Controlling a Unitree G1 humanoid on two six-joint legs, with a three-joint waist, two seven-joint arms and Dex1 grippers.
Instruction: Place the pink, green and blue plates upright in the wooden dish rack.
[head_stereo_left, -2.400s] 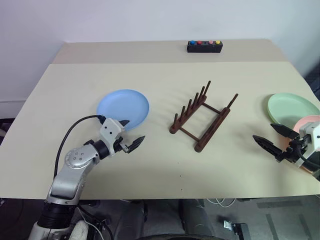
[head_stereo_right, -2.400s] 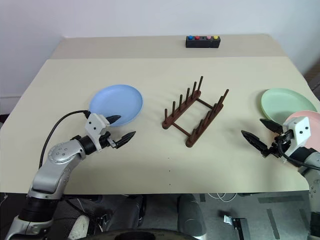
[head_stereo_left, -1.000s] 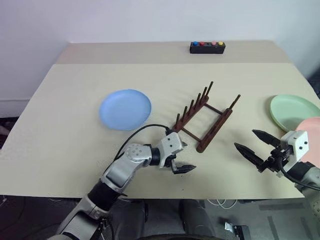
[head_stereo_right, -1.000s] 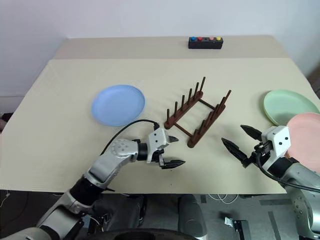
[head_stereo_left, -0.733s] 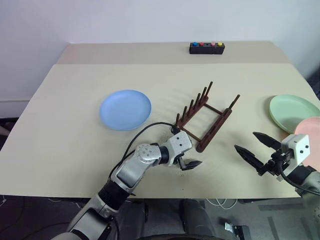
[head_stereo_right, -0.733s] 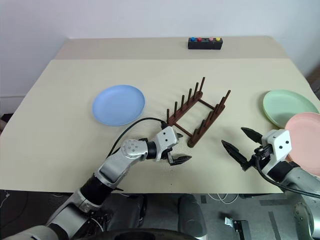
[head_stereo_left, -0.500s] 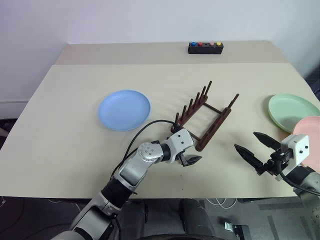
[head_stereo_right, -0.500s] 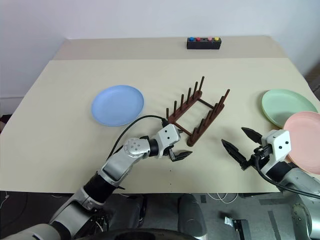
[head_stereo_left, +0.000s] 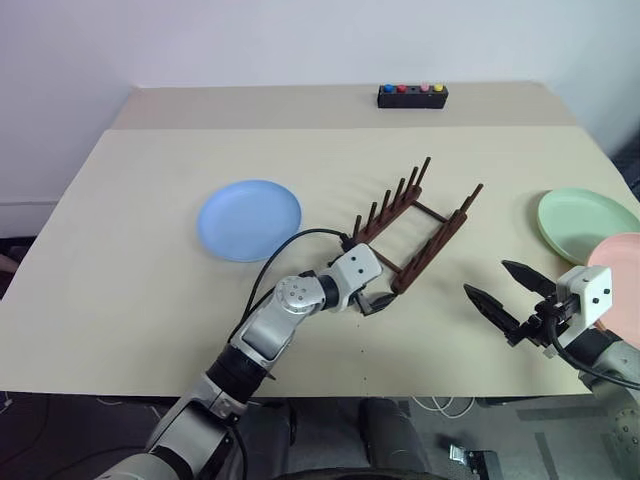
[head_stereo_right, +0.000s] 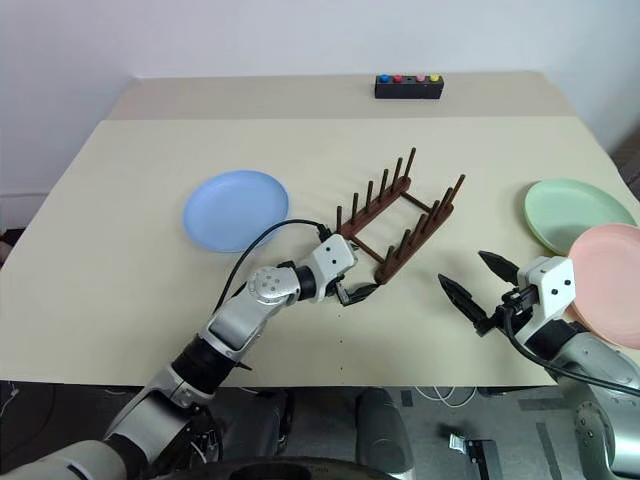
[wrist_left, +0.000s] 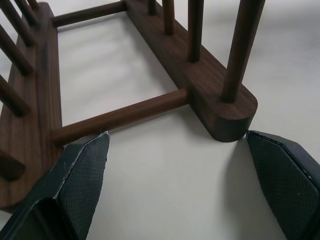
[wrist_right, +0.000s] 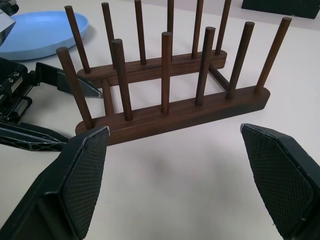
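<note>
No plate is racked yet: the blue plate (head_stereo_left: 249, 219), green plate (head_stereo_left: 587, 225) and pink plate (head_stereo_left: 622, 259) lie flat around the empty wooden dish rack (head_stereo_left: 415, 238), with the left gripper (head_stereo_left: 375, 301) spread wide at its near end and the right gripper (head_stereo_left: 508, 301) wide, empty.

We see a beige table (head_stereo_left: 150, 300) whose top shows a seam across its far part, set against a plain white wall (head_stereo_left: 300, 40). A small black box (head_stereo_left: 411, 96) with coloured buttons rests near the far edge. Below the near edge lies a grey floor (head_stereo_left: 540, 440) with cables.
</note>
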